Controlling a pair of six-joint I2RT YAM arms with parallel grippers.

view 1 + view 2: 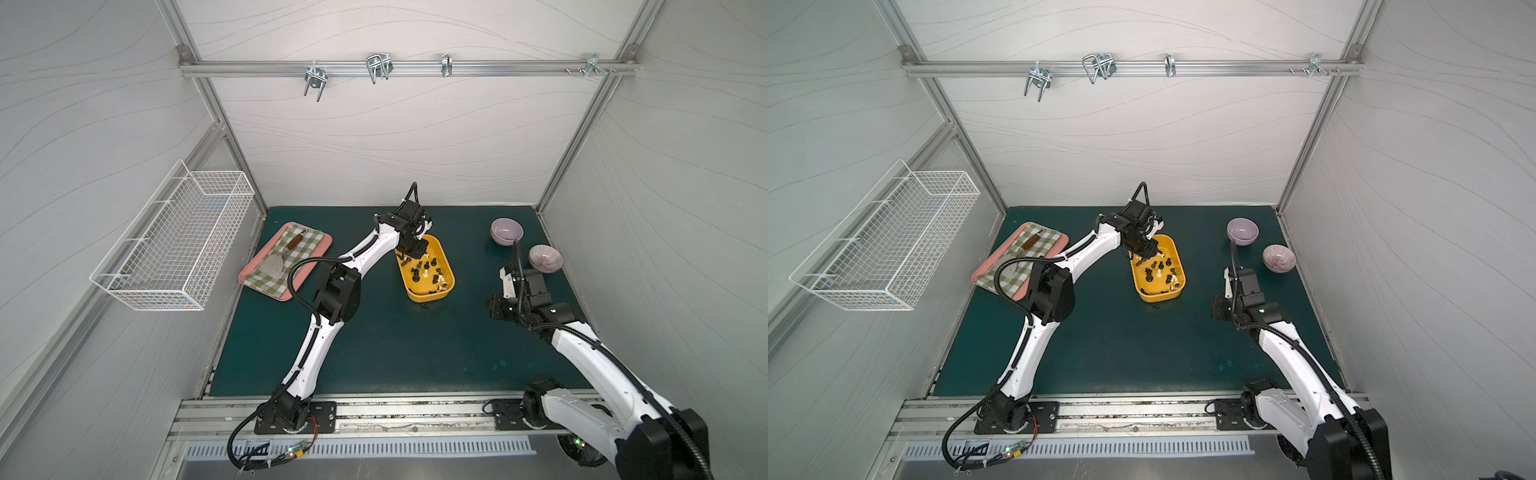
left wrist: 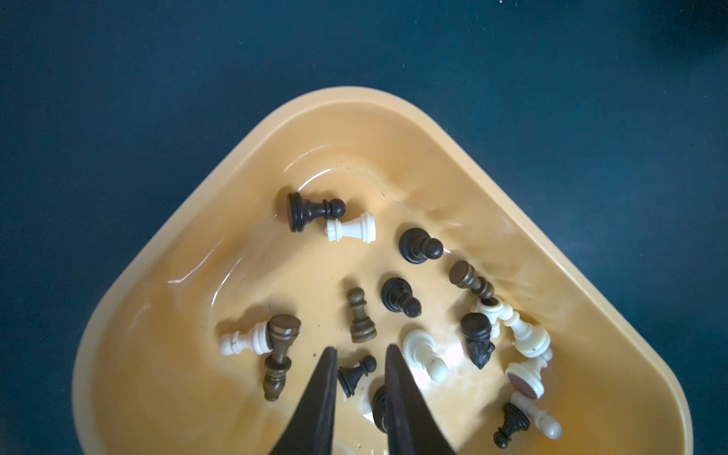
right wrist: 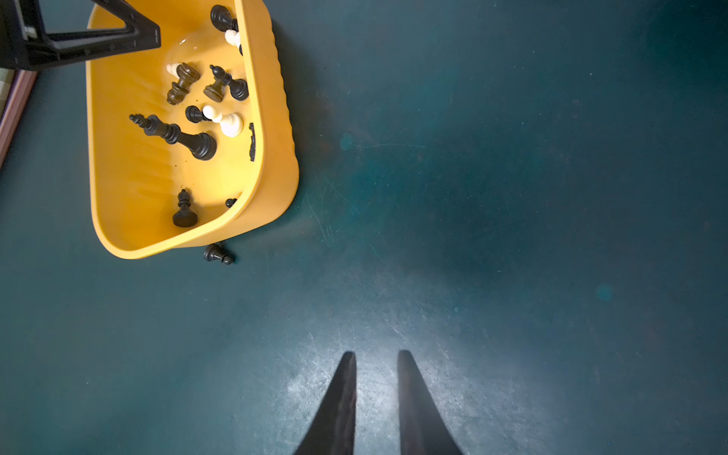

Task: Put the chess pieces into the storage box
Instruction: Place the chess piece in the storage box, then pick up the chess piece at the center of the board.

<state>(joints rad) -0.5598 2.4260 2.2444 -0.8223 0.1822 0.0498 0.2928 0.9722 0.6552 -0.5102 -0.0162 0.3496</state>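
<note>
**Left gripper** [image 2: 360, 348]: held over the far end of the box [image 2: 354, 94], fingers pointed down into it. The jaws are set slightly apart. A black pawn [image 2: 356, 374] is seen in the gap between them, lying on the box floor. Whether it is touched cannot be told.

**Right gripper** [image 3: 376, 352]: held over bare bench [image 3: 512, 197] toward the right edge, well apart from the box. The jaws are narrowly parted and nothing is seen between them.

**Box**: yellow, shallow, with rounded corners. It is placed in the far half of the bench, about midway between the left and right edges [image 1: 428, 298].

**Chess pieces** [image 2: 398, 293]: dark and cream pieces are scattered over the box floor. Most are tipped on their sides and a few are upright. Several are piled together along one wall. One dark pawn [image 3: 216, 253] is left outside, lying on the bench just beside the near end of the box; it is seen in both top views [image 1: 424, 306].

**Bowls**: a plain lilac bowl [image 1: 506, 232] and a striped bowl [image 1: 545, 257] are set near the far right corner.

**Tray** [image 1: 249, 270]: pink, placed near the far left corner. It is lined with a checked cloth [image 1: 309, 245], and a spatula [image 1: 272, 264] is laid on the cloth.

**Basket** [image 1: 174, 245]: white wire, fixed to the left wall.
</note>
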